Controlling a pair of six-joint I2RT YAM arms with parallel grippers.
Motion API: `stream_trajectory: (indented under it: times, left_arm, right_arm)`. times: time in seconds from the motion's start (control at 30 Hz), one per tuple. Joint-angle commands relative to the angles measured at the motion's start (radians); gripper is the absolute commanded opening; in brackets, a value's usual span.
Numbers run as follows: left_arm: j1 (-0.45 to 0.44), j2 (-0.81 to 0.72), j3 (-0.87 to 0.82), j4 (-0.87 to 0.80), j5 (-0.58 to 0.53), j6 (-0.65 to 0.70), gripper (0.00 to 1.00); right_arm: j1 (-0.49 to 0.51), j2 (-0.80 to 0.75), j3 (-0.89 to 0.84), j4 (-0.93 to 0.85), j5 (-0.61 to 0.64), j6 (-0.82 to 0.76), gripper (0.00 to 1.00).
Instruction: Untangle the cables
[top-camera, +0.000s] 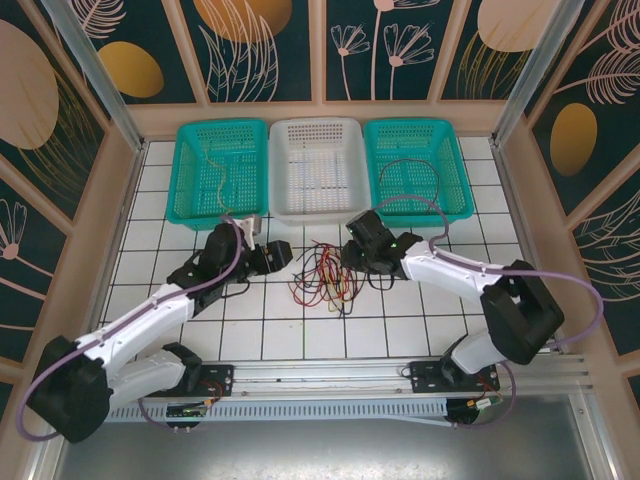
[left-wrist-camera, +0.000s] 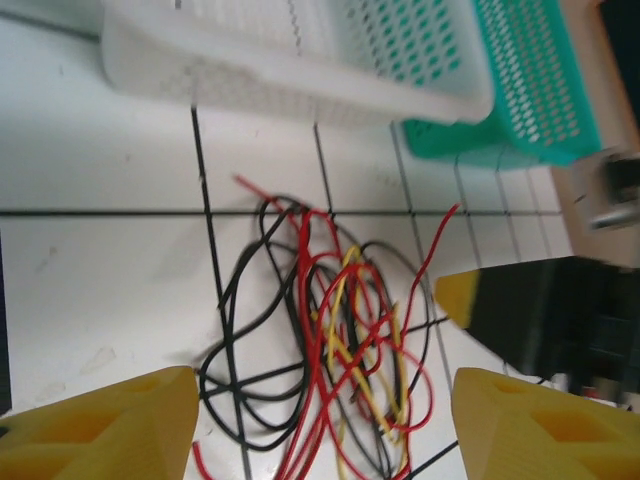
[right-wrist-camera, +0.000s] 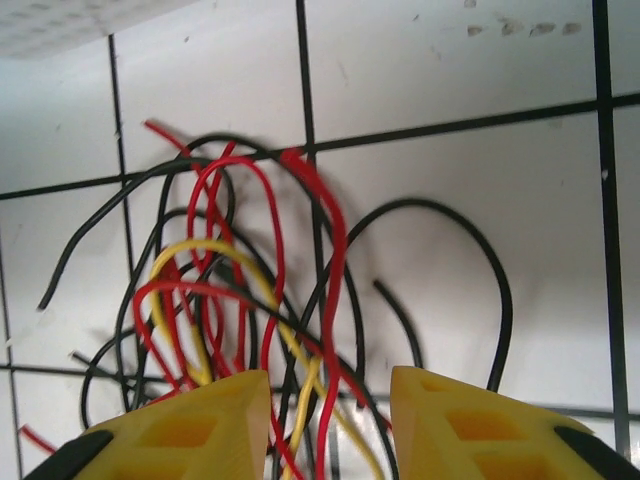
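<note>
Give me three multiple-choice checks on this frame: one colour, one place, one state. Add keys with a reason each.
1. Baskets at the far edge, left to right?
A. left teal basket, white basket, right teal basket
B. white, teal, white
C. teal, teal, white

2. Where is the cable tangle?
A. in the white basket
B. on the tiled table, between the left tool and the right tool
C. in the right teal basket

3. Left tool state?
A. shut on a red cable
B. open, fingers wide apart
C. shut on nothing

Key:
1 A: the top view shows teal, white, teal.
2 B: the tangle lies on the tiles between both tools, short of the baskets.
3 B: the left wrist view shows a wide gap between its fingers.
</note>
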Motion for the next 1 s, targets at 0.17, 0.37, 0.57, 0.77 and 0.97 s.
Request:
stream_trajectory:
  times: [0.17,0.37,0.57,0.77,0.97]
  left_arm:
    - [-0.006,-0.044,0.038,-0.002,-0.07,0.011,0.74]
    - [-0.006,0.059,0.043,-0.018,-0.028,0.012,0.7]
    - [-0.006,0.128,0.03,0.019,0.041,-0.002,0.68]
    - [-0.006,0.182,0.047,0.036,0.086,0.0,0.65]
    - [-0.006,0.152,0.042,0.046,0.084,-0.002,0.66]
  right_arm:
    - [-0.018,0.091,0.021,0.078,-0.009,0.018,0.23]
    - [-0.002,0.042,0.011,0.032,0.044,0.019,0.06]
    - [0.055,-0.034,0.023,-0.062,0.133,0.015,0.0]
    - [0.091,-0.057,0.044,-0.154,0.178,0.025,0.28]
    - [0.093,-0.096,0.034,-0.259,0.223,0.068,0.42]
